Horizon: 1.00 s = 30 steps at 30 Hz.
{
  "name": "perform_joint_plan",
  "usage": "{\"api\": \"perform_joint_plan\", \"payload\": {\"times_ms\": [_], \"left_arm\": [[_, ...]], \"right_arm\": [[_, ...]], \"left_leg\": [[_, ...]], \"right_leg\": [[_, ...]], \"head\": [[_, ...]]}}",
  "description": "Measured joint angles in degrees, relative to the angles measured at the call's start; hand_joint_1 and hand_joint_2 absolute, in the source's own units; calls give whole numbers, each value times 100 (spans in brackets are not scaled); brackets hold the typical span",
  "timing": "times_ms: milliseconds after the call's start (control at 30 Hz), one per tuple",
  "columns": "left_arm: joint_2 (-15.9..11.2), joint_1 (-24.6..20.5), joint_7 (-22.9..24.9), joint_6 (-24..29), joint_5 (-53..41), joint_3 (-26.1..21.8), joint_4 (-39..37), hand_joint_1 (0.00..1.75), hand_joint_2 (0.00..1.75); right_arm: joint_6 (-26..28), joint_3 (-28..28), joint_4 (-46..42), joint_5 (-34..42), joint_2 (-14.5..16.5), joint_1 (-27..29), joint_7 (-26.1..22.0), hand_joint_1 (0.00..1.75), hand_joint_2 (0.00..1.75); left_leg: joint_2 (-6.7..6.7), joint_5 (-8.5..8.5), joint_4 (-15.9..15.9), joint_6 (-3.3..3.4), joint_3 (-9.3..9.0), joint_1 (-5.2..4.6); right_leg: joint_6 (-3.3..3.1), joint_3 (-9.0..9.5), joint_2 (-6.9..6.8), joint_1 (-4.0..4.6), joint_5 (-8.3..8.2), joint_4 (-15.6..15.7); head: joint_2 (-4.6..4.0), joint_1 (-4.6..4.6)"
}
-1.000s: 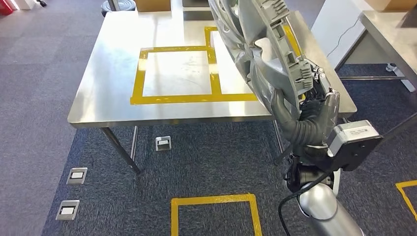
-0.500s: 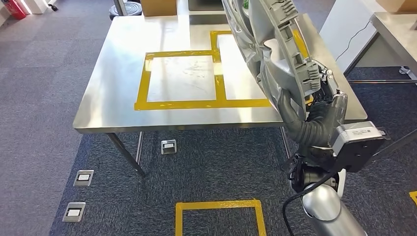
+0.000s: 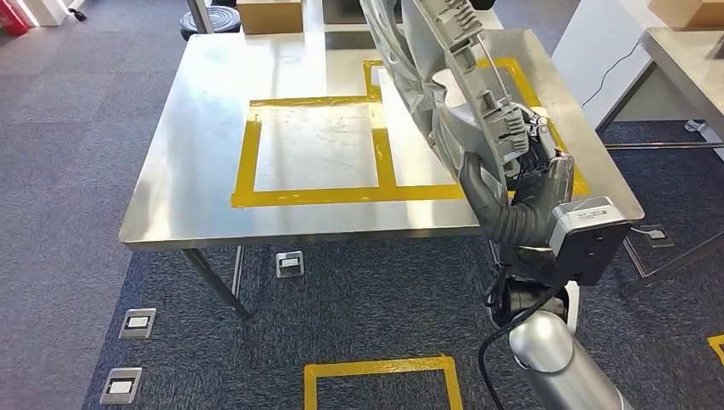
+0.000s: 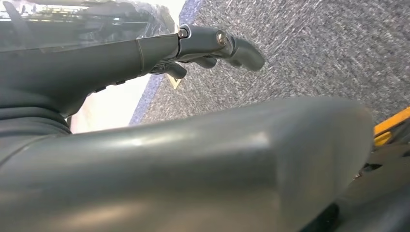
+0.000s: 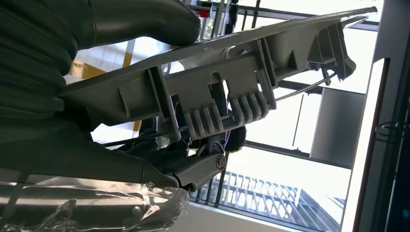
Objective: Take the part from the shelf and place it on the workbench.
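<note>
right hand (image 3: 512,175) grips the grey part (image 3: 444,77), upright over the workbench (image 3: 205,128). view has shifted since earlier; robot repositioning, setting down remains. left hand (image 4: 212,46) holds nothing, fingers loosely apart.

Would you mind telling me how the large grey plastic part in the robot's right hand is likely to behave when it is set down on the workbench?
The grey plastic part looks stiff: it stands tall from the right hand without sagging. Held near one end, it probably levers hard on the grip. Its ribbed, uneven back may rock on the steel workbench.
</note>
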<state>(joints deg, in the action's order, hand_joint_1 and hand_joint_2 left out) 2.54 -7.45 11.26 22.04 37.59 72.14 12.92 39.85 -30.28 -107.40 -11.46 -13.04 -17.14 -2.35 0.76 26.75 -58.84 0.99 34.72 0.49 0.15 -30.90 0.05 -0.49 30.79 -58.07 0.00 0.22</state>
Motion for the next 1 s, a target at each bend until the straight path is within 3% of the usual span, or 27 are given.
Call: {"api": "perform_joint_plan", "payload": {"times_ms": [67, 133, 167, 200, 233, 300, 333, 367, 467, 533, 567, 633, 667, 700, 767, 833, 933, 1000], "left_arm": [[1, -7, -2, 1, -3, 1, 0, 0, 175], [3, -1, -1, 1, -1, 1, 0, 0, 175], [3, 16, 1, 0, 2, 1, 0, 0, 175], [2, 34, 2, 0, 3, 1, 0, 0, 175], [2, 47, 4, -1, 4, 1, 0, 0, 175], [8, 48, 4, -1, 5, 0, 0, 0, 175], [12, 39, 4, 0, 5, 0, 0, 0, 175], [16, 31, 4, 1, 7, 0, 0, 0, 175], [23, 16, 4, -6, 7, 1, 0, 0, 175], [19, 9, 3, -8, 3, 1, 0, 0, 175], [15, 6, 2, -8, 1, 1, 0, 0, 175], [12, 12, 3, -8, 1, 1, 0, 0, 175], [10, 22, 3, -9, 1, 1, 0, 0, 175], [9, 33, 4, -9, 1, 1, 0, 0, 175], [8, 42, 4, -10, -3, 1, 0, 0, 175], [2, 40, 4, -9, -4, 1, -1, 0, 175], [-8, 34, 6, -9, -4, 2, -2, 0, 175], [-11, 25, 7, -9, -5, 2, -1, 0, 175]], "right_arm": [[-2, -23, 20, -2, 3, -22, 4, 175, 175], [-2, -44, 51, -2, 6, -28, 12, 175, 175], [-1, -50, 72, -2, 6, -24, 22, 175, 175], [-1, -55, 95, -2, 6, -22, 33, 175, 175], [0, -60, 113, -2, 6, -22, 46, 175, 175], [0, -71, 136, -2, 6, -29, 61, 175, 175], [0, -79, 144, -2, 6, -41, 64, 175, 175], [-1, -87, 152, -3, 6, -54, 66, 175, 175], [-1, -102, 164, -2, 6, -76, 81, 175, 175], [0, -107, 170, -7, 6, -76, 90, 175, 175], [0, -114, 176, -12, 6, -76, 92, 175, 175], [0, -129, 200, -8, 6, -72, 94, 175, 175], [0, -136, 214, 12, 7, -64, 95, 175, 175], [0, -140, 229, 41, 7, -56, 95, 175, 175], [0, -148, 250, 104, 8, -47, 98, 175, 175], [-1, -158, 273, 145, 8, -59, 98, 175, 175], [-1, -175, 321, 187, 8, -88, 94, 175, 175], [-1, -176, 345, 196, 7, -95, 96, 175, 175]], "left_leg": [[1, 35, 28, 60, -51, 21], [3, 89, 30, 94, -96, 17], [6, 123, 30, 98, -135, 12], [11, 163, 30, 97, -187, 6], [18, 207, 30, 90, -250, 0], [30, 306, 33, 61, -376, -19], [36, 343, 35, 37, -417, -24], [39, 370, 39, 6, -436, -28], [28, 417, 83, -93, -453, -33], [14, 556, -78, -153, -416, -39], [10, 680, -340, -179, -305, -35], [4, 912, -1107, -221, 107, -20], [3, 920, -1378, -234, 291, -15], [2, 808, -1449, -237, 399, -13], [2, 280, -975, -209, 342, -15], [-1, -99, -442, -145, 150, -44], [-7, -99, -244, -38, 30, -91], [9, -2, -31, 23, -82, -46]], "right_leg": [[48, -274, 3, -12, 204, -511], [72, -776, 3, -21, 432, -1313], [73, -972, 4, -22, 433, -1563], [63, -1074, 4, -21, 307, -1608], [42, -1067, 4, -18, 62, -1424], [-26, -868, 4, 6, -477, -736], [-63, -755, 5, 23, -620, -445], [-98, -679, 6, 41, -643, -269], [-162, -570, 13, 42, -471, -86], [-192, -461, 12, 1, -429, 10], [-210, -400, 9, -14, -405, 39], [-238, -308, 7, -15, -335, 47], [-244, -264, 11, -11, -291, 38], [-243, -211, 17, -7, -242, 24], [-232, -75, 27, 2, -129, 0], [-199, 46, 33, 12, -40, 10], [-121, 83, 29, 11, -4, 50], [-65, 45, 16, 14, 43, 25]], "head": [[0, 39], [0, 83], [0, 102], [0, 119], [0, 135], [-1, 152], [-1, 153], [-1, 156], [0, 159], [0, 120], [0, 91], [0, 31], [0, 17], [0, 7], [0, -17], [0, -29], [0, -52], [0, -50]]}}
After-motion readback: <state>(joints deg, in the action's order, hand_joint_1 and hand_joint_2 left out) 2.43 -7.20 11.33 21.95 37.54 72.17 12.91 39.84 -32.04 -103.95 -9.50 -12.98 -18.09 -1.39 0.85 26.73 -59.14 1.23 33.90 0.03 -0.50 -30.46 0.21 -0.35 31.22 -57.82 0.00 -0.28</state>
